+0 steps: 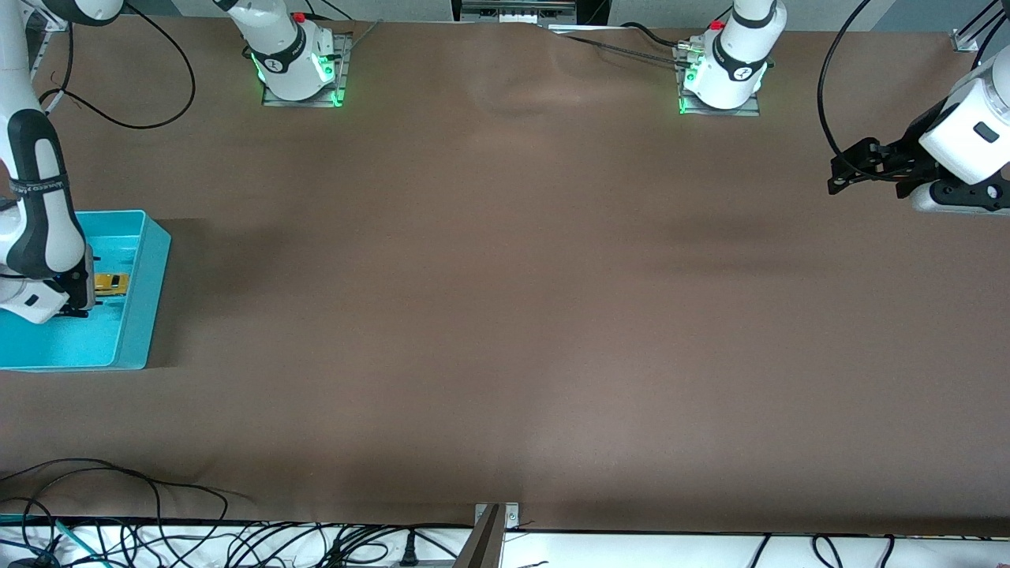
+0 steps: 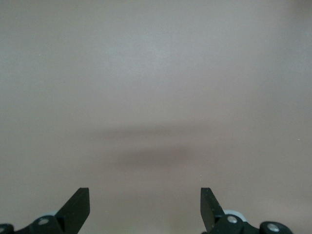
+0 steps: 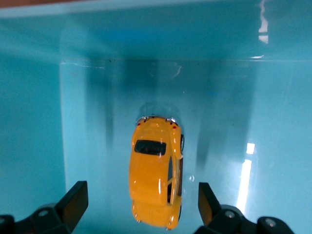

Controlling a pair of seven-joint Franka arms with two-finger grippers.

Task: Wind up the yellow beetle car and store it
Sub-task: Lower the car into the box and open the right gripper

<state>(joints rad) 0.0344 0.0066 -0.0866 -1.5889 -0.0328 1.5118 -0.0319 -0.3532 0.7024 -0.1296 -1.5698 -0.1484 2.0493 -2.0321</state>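
Already the yellow beetle car (image 3: 156, 171) lies on the floor of the teal bin (image 1: 150, 260), between the spread fingers (image 3: 74, 201) of the right gripper (image 3: 141, 202), untouched by either. The risk, as I judge it, is a finger clipping the car on the way up and dragging or tipping it, or catching the bin wall. The left gripper (image 2: 145, 207) waits, fingers apart, over bare tabletop (image 1: 505, 315) at its own end.
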